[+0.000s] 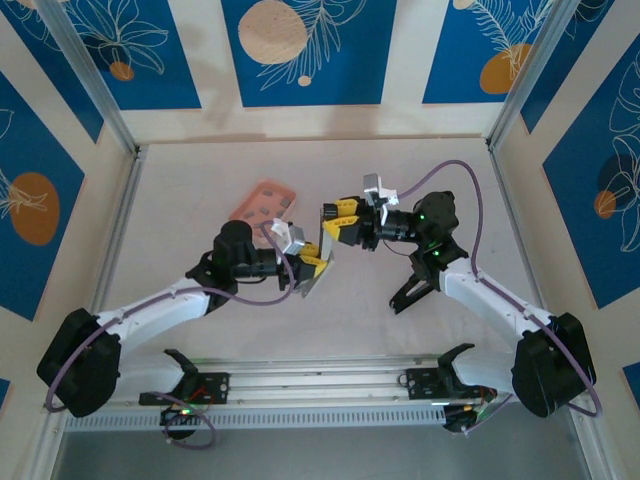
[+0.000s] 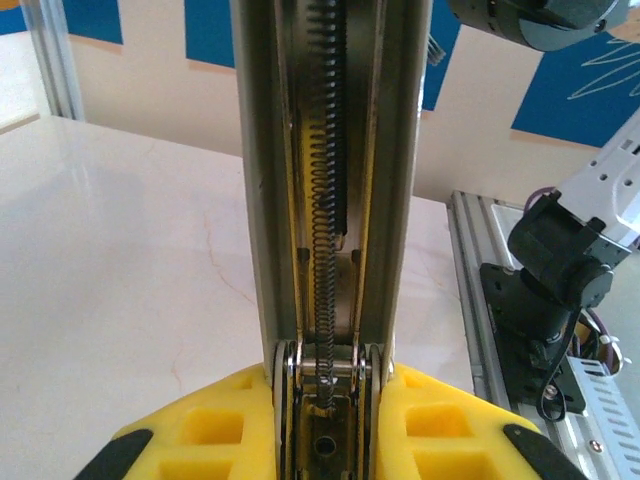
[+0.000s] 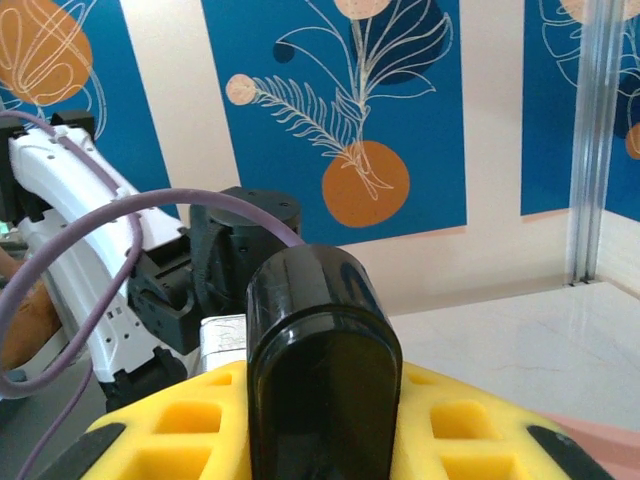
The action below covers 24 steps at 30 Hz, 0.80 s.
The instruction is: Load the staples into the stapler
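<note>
Spread open over the middle of the table (image 1: 180, 190), just beside the salmon-pink tray (image 1: 246, 213) with the dark staples (image 1: 270, 203) on it: the stapler (image 1: 316, 278). Clamped by the left gripper (image 2: 325, 425) on the silver magazine bar (image 2: 262, 200), by the right gripper (image 3: 320, 440) on the black top arm (image 3: 320, 350). Likely trouble: no free fingers for fetching a strip; on release of the top arm, a swing shut over the channel; with uneven pull between the arms, a twisted hinge. Long axis of the bar upright across the left gripper's fingertips, leaning back toward the hand, open channel and spring (image 2: 322, 150) facing the wrist camera.
</note>
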### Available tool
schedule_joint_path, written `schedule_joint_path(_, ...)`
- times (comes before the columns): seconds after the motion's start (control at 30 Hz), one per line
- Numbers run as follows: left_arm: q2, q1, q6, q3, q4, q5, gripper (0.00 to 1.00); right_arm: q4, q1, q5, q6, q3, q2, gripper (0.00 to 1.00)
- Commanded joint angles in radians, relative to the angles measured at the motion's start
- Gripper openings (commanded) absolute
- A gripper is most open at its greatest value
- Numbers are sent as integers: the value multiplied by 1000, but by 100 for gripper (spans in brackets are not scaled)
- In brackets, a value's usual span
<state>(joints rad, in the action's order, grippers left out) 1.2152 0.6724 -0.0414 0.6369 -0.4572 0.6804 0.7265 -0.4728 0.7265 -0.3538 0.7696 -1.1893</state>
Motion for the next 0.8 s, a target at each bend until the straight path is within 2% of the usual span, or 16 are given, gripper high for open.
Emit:
schedule_joint_path(0.0,-26,1,-56,30,88,-176,0,-79,6,-126,-26,-15,21,23)
schedule_joint_path(0.03,-28,2,-70,38,138,-219,0,-118,11,-161,-35,-18,25,40)
schedule_joint_path(0.13,-12,2,-73,66,267,-279,0,-241,21,-263,-83,-12,40,69)
schedule_joint_path(0.23,12,1,-123,92,350,-396,0,-420,47,-368,-182,20,58,82)
schedule_joint_path(0.27,20,1,-158,100,370,-449,0,-478,60,-401,-211,31,64,83)
schedule_joint_path(0.4,72,8,-248,144,433,-545,0,-741,103,-517,-305,81,67,84)
schedule_joint_path(0.53,149,11,-411,224,544,-679,0,-961,133,-524,-366,129,21,83)
schedule_joint_path(0.63,224,13,-495,312,667,-749,0,-1043,137,-518,-378,140,-21,81)
schedule_joint_path(0.77,336,19,-588,445,850,-808,0,-1068,137,-516,-379,135,-50,81)
